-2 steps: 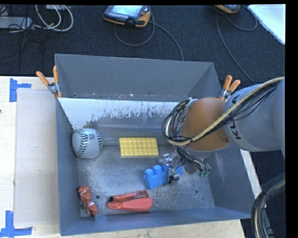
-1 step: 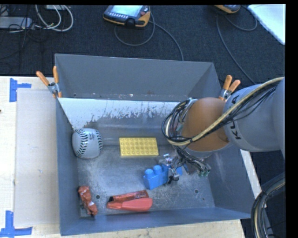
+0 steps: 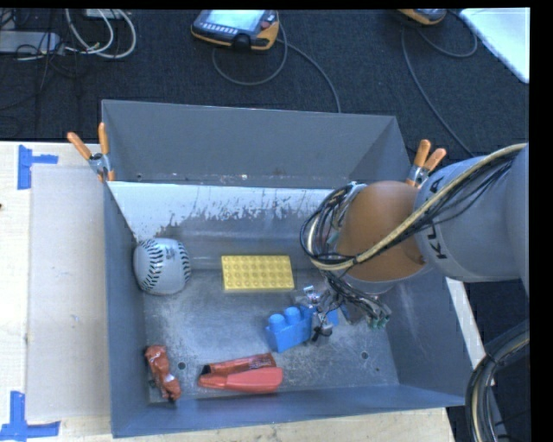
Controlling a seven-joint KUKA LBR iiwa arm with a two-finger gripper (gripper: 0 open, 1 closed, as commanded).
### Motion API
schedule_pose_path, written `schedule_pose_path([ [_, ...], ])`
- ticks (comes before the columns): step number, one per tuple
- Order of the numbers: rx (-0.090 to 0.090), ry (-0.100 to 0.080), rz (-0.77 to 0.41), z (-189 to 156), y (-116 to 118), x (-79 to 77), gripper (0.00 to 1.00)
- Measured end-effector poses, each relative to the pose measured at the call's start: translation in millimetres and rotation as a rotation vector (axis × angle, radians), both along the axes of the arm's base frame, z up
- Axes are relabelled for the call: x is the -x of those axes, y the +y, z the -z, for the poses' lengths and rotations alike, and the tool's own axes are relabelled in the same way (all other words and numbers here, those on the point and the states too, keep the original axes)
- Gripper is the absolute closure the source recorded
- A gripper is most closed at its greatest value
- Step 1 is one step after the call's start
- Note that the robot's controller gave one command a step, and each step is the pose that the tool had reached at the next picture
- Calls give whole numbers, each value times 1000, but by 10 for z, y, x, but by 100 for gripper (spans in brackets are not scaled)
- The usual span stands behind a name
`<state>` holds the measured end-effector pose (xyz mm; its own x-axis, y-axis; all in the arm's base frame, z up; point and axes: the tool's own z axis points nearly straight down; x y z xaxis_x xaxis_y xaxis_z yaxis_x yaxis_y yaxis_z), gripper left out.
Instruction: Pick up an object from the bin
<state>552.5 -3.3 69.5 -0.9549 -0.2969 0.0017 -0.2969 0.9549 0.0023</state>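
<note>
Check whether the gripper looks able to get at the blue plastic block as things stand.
Probably yes: the gripper is right beside the blue plastic block, nothing lies on it, and the flat yellow studded plate and red-orange tool lie apart from it.

Grey bin, tool just beside blue brick, baseball, yellow plate

Scuffed matt grey metal bin; glossy plastic blue block, studded yellow plate.

Dark carpeted floor behind the bin. Grey cables coiled top left. Orange-and-black handheld pendant top centre, thin black cord looping from it. White sheet top right corner.
</note>
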Motion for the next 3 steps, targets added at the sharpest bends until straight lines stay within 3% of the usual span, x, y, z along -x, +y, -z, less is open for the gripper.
schedule_pose_path([
  [3,0,11,1,-267,5,31,100],
])
